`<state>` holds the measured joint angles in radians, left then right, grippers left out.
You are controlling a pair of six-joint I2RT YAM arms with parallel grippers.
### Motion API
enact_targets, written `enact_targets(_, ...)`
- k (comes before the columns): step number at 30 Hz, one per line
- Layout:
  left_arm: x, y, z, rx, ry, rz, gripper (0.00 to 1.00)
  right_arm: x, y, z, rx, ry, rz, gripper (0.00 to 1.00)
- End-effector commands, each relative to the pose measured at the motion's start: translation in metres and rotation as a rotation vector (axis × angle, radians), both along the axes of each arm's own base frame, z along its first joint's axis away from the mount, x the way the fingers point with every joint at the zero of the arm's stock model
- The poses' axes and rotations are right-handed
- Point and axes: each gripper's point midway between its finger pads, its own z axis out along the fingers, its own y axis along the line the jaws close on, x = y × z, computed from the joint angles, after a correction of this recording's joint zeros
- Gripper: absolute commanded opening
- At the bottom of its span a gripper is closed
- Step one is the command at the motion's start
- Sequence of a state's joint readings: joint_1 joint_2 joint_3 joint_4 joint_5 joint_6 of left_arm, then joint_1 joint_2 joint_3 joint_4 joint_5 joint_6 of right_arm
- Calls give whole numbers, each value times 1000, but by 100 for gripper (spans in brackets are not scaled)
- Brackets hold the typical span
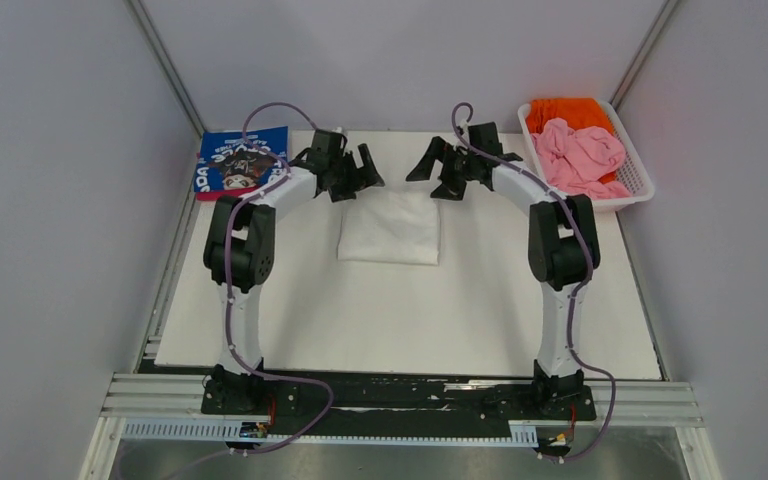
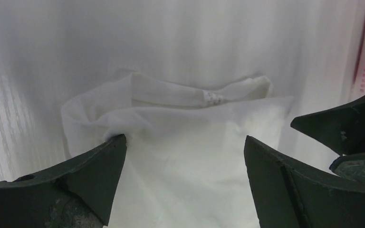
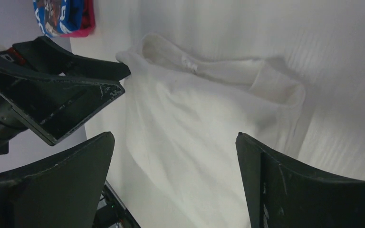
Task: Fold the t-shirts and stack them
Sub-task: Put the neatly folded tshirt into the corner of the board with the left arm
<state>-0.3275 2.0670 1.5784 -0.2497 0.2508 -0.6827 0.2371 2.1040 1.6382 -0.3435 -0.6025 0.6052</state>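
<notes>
A folded white t-shirt lies in the middle of the table, plain side up; it also shows in the left wrist view and the right wrist view. My left gripper is open and empty above the shirt's far left corner. My right gripper is open and empty above its far right corner. A folded blue t-shirt with white lettering lies at the far left on something pink. Pink and orange t-shirts lie crumpled in a white basket at the far right.
The white table top ends in a metal rail by the arm bases. Grey walls close in on the left, right and far sides. The blue shirt also shows in the right wrist view.
</notes>
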Motion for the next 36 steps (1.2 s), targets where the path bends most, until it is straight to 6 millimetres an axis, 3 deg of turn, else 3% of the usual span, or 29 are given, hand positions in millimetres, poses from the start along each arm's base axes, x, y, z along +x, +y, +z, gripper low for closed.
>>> enact_targets(1,16,8,-31,60,53,60,100,44,0,-40,-12,11,-80,100)
enact_targets(3,9,13,-55,88,115,71,100,43,-1,-75,-29,84,-89,100)
enact_targets(6,-9,17,-74,109,183,57,100,21,-5,-117,-47,198,-96,100)
enact_targets(8,-27,19,-85,109,225,42,100,4,-9,-133,-70,247,-103,100)
enact_targets(11,-63,26,-93,115,279,30,100,-25,-17,-138,-110,270,-104,100)
enact_targets(14,-95,31,-90,127,300,17,100,-51,-22,-119,-130,242,-96,100)
enact_targets(18,-132,36,-65,162,253,11,100,-85,-18,-90,-136,182,-77,100)
enact_targets(20,-141,38,-33,167,179,15,100,-91,-15,-68,-135,120,-61,100)
enact_targets(21,-148,39,-29,178,175,12,100,-93,-13,-56,-134,88,-56,100)
enact_targets(24,-155,47,9,192,84,43,100,-94,-12,-15,-114,-10,-61,100)
enact_targets(26,-164,53,20,198,55,60,100,-93,-18,1,-138,-72,-85,100)
enact_targets(31,-187,69,4,235,107,89,100,-109,-48,7,-240,-115,-168,100)
enact_targets(36,-207,63,-21,187,178,69,100,-136,-86,13,-342,-150,-267,100)
